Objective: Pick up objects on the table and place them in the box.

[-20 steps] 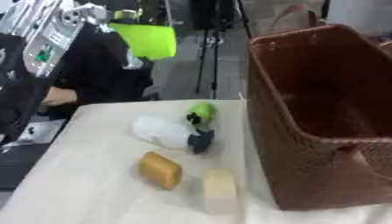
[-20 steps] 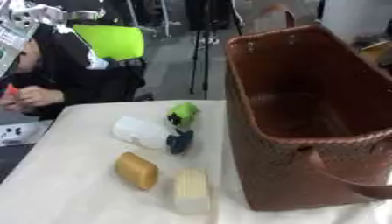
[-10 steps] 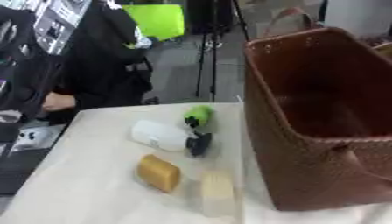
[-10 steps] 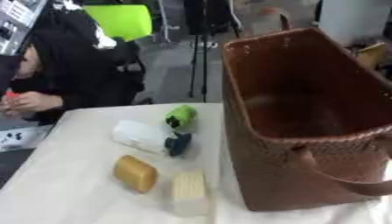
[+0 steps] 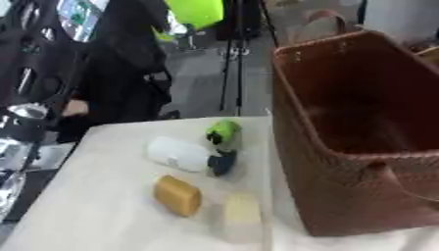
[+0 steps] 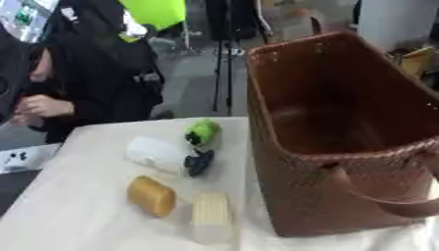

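1. Only the left robot hand shows, in part, at the upper left; both hands are partly open, but I cannot tell whether they are holding anything; no pickup appears to be under way, and the brown woven box [image 6: 343, 142] at the right of the frame looks empty.

2. Four objects lie on the table [image 5: 94, 215] in the lower centre: a white bottle [image 5: 176, 154] on its side, a green item [image 5: 224, 132] above it, an orange-brown block [image 5: 178, 195] below it, and a pale cream block [image 5: 243, 215] to the block's right.

3. The bottle's dark cap [image 5: 222, 163] lies near the green item. A hand reaching for one could nudge the other.

4. Lying on its side, the bottle would likely roll if its curved body is pushed rather than enclosed.

5. The cream block lies just beside the box wall. Fingers closing there could catch the wall or shift the box.

6. The box's handle [image 6: 386, 196] droops at the lower right, where a descending arm could snag it.
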